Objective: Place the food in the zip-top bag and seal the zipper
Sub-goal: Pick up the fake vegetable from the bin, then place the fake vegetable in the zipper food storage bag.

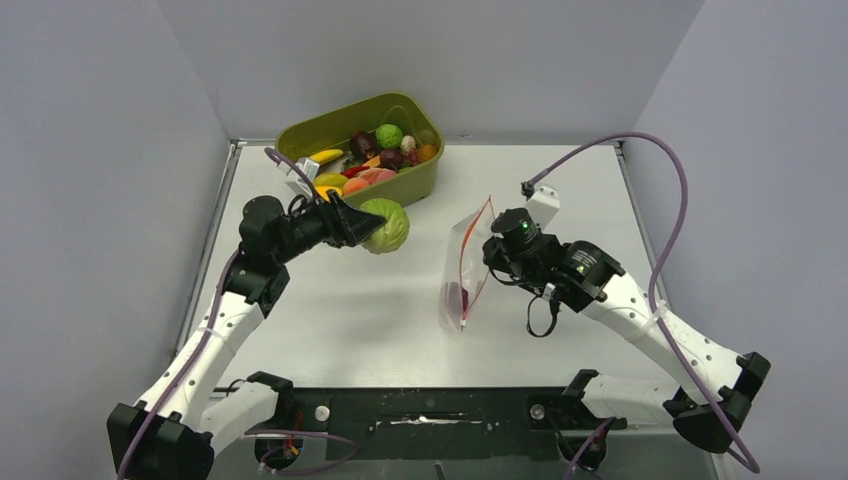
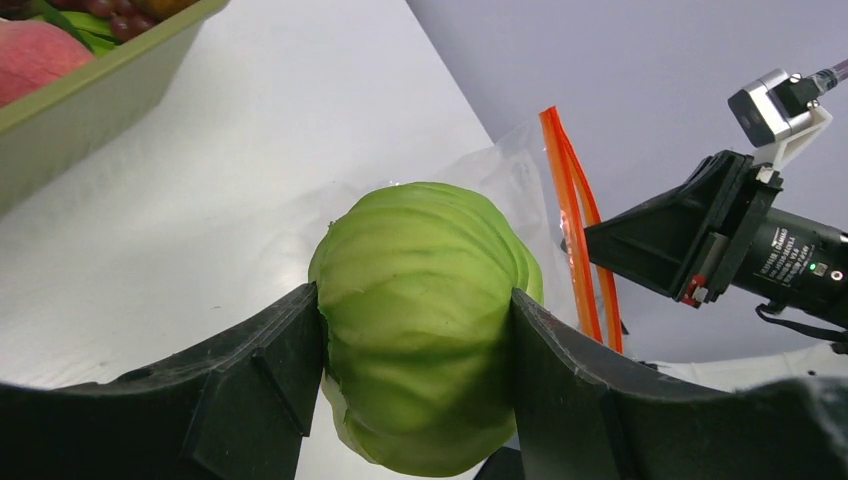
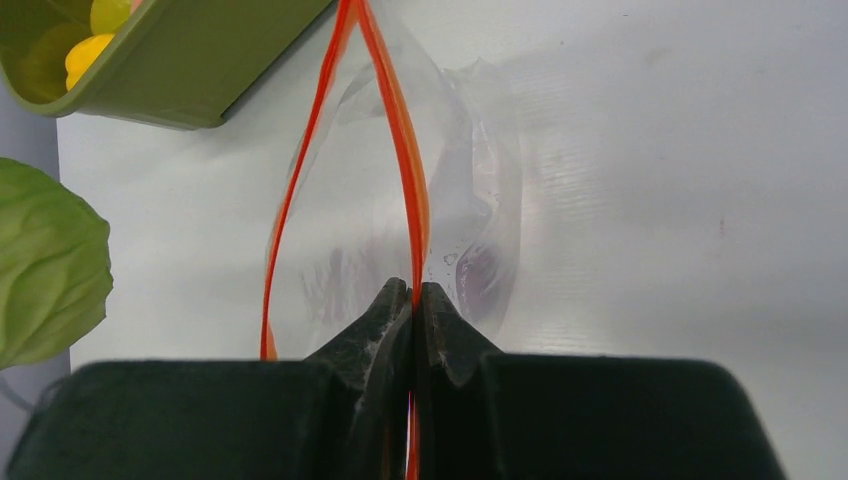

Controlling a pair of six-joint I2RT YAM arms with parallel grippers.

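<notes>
My left gripper [image 1: 372, 226] is shut on a green toy cabbage [image 1: 388, 225] and holds it above the table, left of the bag; in the left wrist view the cabbage [image 2: 425, 320] fills the space between both fingers. The clear zip-top bag [image 1: 458, 270] stands with its mouth open upward. Its red-orange zipper [image 1: 473, 255] is parted in two strips [image 3: 400, 150]. My right gripper [image 3: 415, 292] is shut on the right-hand zipper strip and holds the bag up. Something purple [image 3: 485, 275] lies inside the bag. More toy food [image 1: 375, 160] lies in the tub.
An olive-green tub [image 1: 415, 185] stands at the back of the table, behind the cabbage, and shows in the left wrist view [image 2: 90, 110] and right wrist view [image 3: 190, 85]. Grey walls close in the table on three sides.
</notes>
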